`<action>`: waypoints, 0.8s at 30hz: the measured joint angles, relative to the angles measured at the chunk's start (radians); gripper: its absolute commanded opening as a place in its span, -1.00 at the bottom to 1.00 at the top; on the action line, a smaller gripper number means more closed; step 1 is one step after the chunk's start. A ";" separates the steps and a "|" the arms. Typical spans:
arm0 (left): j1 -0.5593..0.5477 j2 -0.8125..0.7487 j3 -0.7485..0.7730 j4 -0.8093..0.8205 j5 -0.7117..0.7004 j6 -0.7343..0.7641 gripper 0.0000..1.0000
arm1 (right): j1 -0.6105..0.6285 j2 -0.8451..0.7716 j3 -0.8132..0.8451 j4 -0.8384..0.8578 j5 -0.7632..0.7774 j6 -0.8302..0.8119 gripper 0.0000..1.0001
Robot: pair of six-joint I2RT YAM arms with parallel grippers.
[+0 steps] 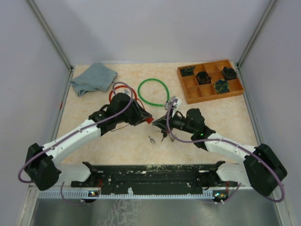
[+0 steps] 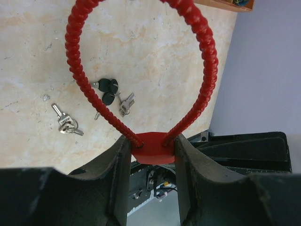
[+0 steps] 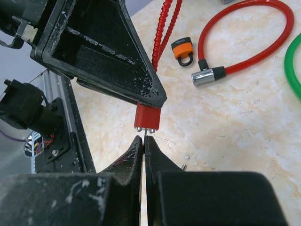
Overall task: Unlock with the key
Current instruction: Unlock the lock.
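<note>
Red cable lock (image 3: 146, 117) aloft, loop closed; key (image 3: 149, 133) touching its underside.

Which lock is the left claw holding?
The ribbed red lock, in the left claw; the smooth red cable, green cable and orange padlock lie on the table.

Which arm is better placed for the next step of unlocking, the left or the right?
Right. The right fingers are shut just below the small red lock body, at its metal-pinned end; the left fingers clamp that lock to steady it.

Blue cloth (image 1: 94, 78) far left; green cable loop (image 1: 139, 89) centre; wooden tray (image 1: 193, 92) far right.
</note>
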 measured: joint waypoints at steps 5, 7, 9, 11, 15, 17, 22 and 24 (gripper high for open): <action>-0.005 -0.013 0.000 -0.004 -0.014 0.008 -1.00 | 0.000 0.000 0.002 0.005 -0.001 0.006 -1.00; -0.007 -0.013 0.001 -0.001 -0.007 0.010 -1.00 | 0.000 0.000 0.002 0.012 0.010 0.009 -1.00; -0.007 -0.011 0.001 0.002 -0.003 0.008 -1.00 | 0.000 0.001 0.002 0.014 0.015 0.008 -1.00; -0.008 -0.003 0.001 0.012 -0.004 0.008 -1.00 | 0.000 0.007 0.002 0.020 0.022 0.005 -1.00; -0.008 0.020 -0.002 0.021 -0.021 0.009 -1.00 | 0.000 0.056 0.002 0.046 0.031 -0.001 -1.00; -0.008 0.024 -0.007 0.019 -0.029 0.010 -1.00 | 0.000 0.076 0.002 0.058 0.030 0.002 -1.00; -0.008 0.011 -0.014 0.035 -0.050 0.012 -1.00 | -0.001 0.093 -0.003 0.114 0.038 0.048 -1.00; -0.008 -0.003 -0.027 0.058 -0.050 0.012 -1.00 | -0.005 0.093 -0.019 0.160 0.037 0.083 -1.00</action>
